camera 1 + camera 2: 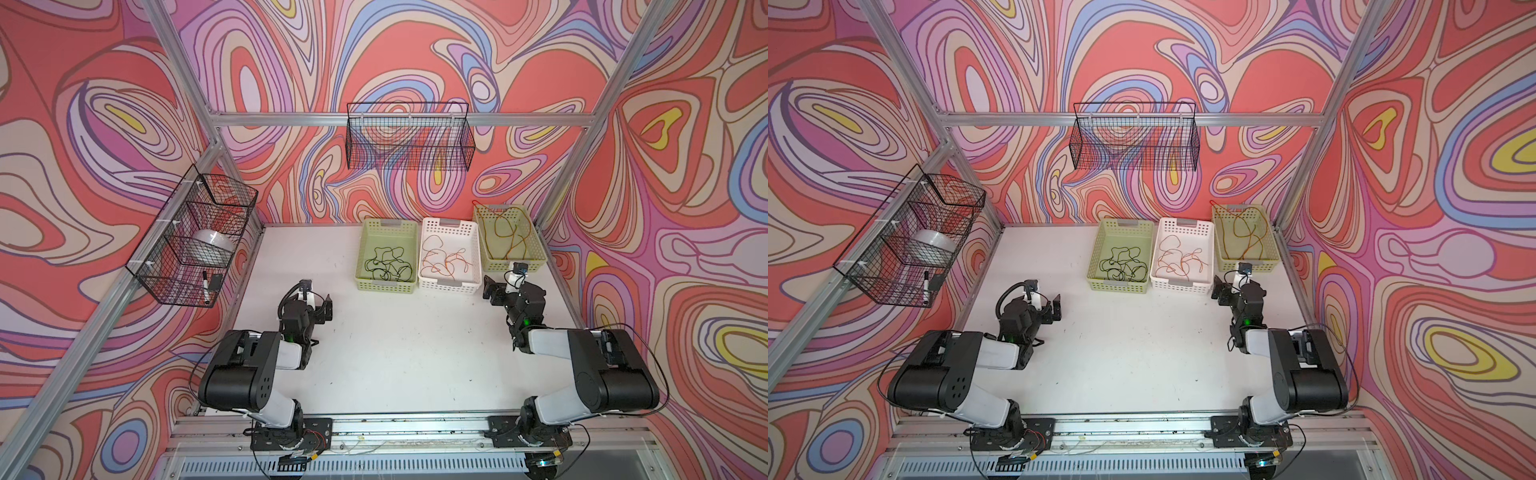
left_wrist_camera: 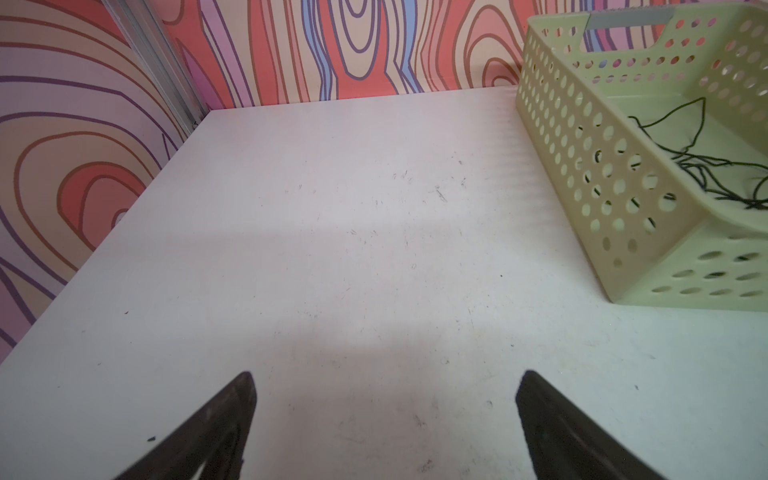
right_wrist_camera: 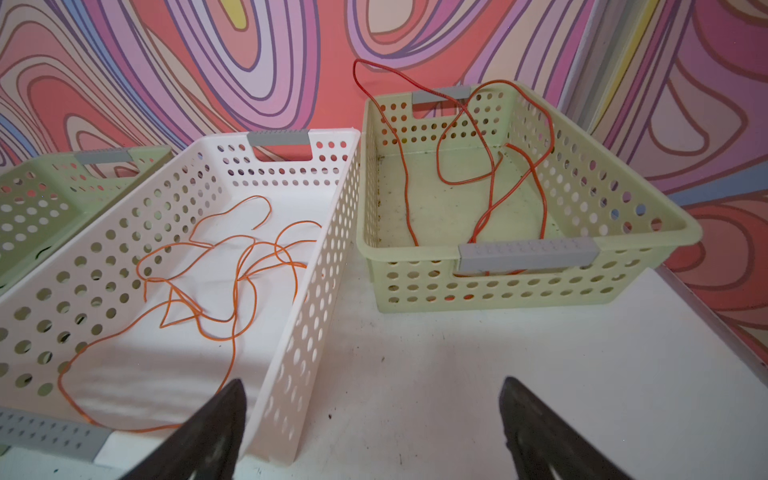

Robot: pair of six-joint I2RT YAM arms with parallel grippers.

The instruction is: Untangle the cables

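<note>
Three cables lie apart, each in its own basket at the back of the table. A dark green-black cable (image 1: 386, 270) (image 1: 1121, 268) (image 2: 706, 168) is bunched in the left green basket (image 1: 390, 223) (image 2: 602, 174). An orange cable (image 1: 446, 259) (image 1: 1183, 257) (image 3: 235, 316) loops in the white basket (image 1: 451, 224) (image 3: 311, 270). A brown-red cable (image 1: 511, 237) (image 1: 1246, 235) (image 3: 408, 208) sits in the right green basket (image 1: 536, 249) (image 3: 602, 199), with one loop hanging over its back rim. My left gripper (image 1: 326, 309) (image 1: 1054, 309) (image 2: 384, 378) hovers open over bare table. My right gripper (image 1: 490, 291) (image 1: 1221, 291) (image 3: 374, 384) is open and empty at the white basket's near right corner.
A black wire basket (image 1: 195, 237) on the left wall holds a clear bowl (image 1: 214, 243) and a marker (image 1: 205, 286). Another wire basket (image 1: 409, 137) hangs on the back rail. The white table (image 1: 395, 353) is boxed in by patterned walls and aluminium posts.
</note>
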